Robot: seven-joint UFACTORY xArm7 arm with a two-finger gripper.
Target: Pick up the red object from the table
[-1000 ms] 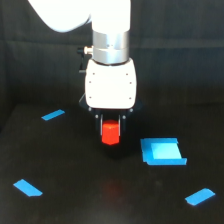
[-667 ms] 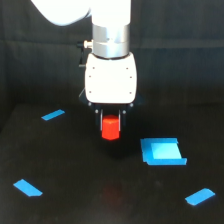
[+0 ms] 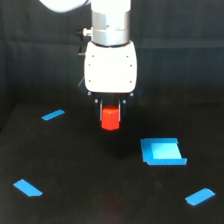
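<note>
Since a second ago the hand (image 3: 110, 116) has risen, and the red object (image 3: 110, 118) has gone up with it: earlier the block already hung clear of the dark surface (image 3: 100, 190), somewhat lower, and now we see it hanging higher above that surface, with a faint reddish glint on the black sheen well below it. We read the hand as clamped on the red object, its short dark fingers (image 3: 100, 106) pressed against the block's upper sides so that nearly the whole block shows beneath the white housing (image 3: 110, 67). The block hangs upright, directly under the wrist, roughly in the middle of the exterior view.

Above the housing we see a silver cylindrical collar (image 3: 110, 22), and above that the white arm (image 3: 65, 4) bends off toward the exterior view's left and out of the picture.

Four blue pieces lie flat on the surface, none of them touching the block or each other. A thin blue strip (image 3: 53, 115) lies to the exterior view's left of the hand. A larger blue tray-like piece (image 3: 161, 151) (it seems to have a raised rim, though the blur makes that hard to settle) lies to the right and nearer the camera. A blue slip (image 3: 27, 187) lies at the lower left, and another blue slip (image 3: 199, 196) at the lower right.

We find no brand, label or writing that we can read anywhere on the arm, the housing or the pieces.
</note>
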